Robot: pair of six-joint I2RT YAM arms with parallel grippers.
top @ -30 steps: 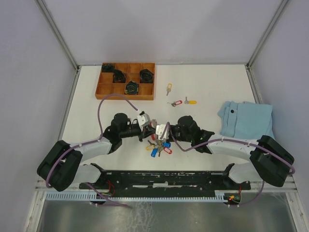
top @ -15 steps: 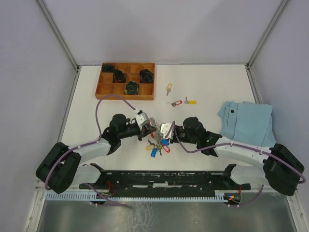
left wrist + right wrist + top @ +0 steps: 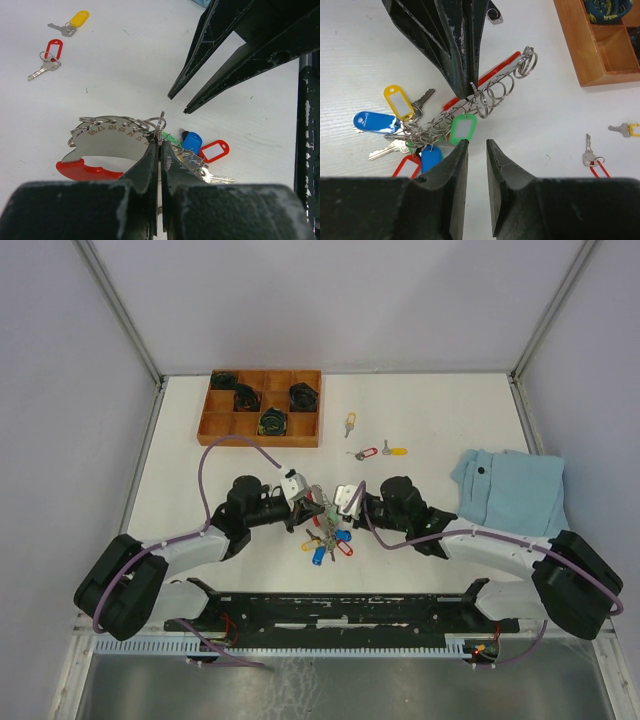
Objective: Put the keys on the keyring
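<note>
The left pincer [image 3: 160,145] is closed tight, its two tips nipping one of the wire rings of the keyring [image 3: 107,135]. The keyring's numbered metal plate and red strap lie to the 9 o'clock side of those tips in the left wrist view. The right pincer [image 3: 476,142] stands a little parted with nothing between its fingers. Its tips sit just beside the green tag [image 3: 462,129] of the bunch, and whether they touch it cannot be told. In the top view the two pincers face each other nose to nose near the middle of the desk [image 3: 450,410], the left one at 9 o'clock and the right one at 3 o'clock. The keyring's blue, red and yellow tags fan out on the surface at 6 o'clock of them. Well apart, at about 1 o'clock, three loose keys lie flat: a red-tagged key [image 3: 363,453], a yellow-tagged key [image 3: 396,451] just to its 3 o'clock, and another yellow-tagged key [image 3: 350,423] beyond them at 12 o'clock. A wooden compartment tray [image 3: 222,424] holding dark coiled items sits at 11 o'clock, and a folded blue cloth [image 3: 510,490] lies at 3 o'clock.
</note>
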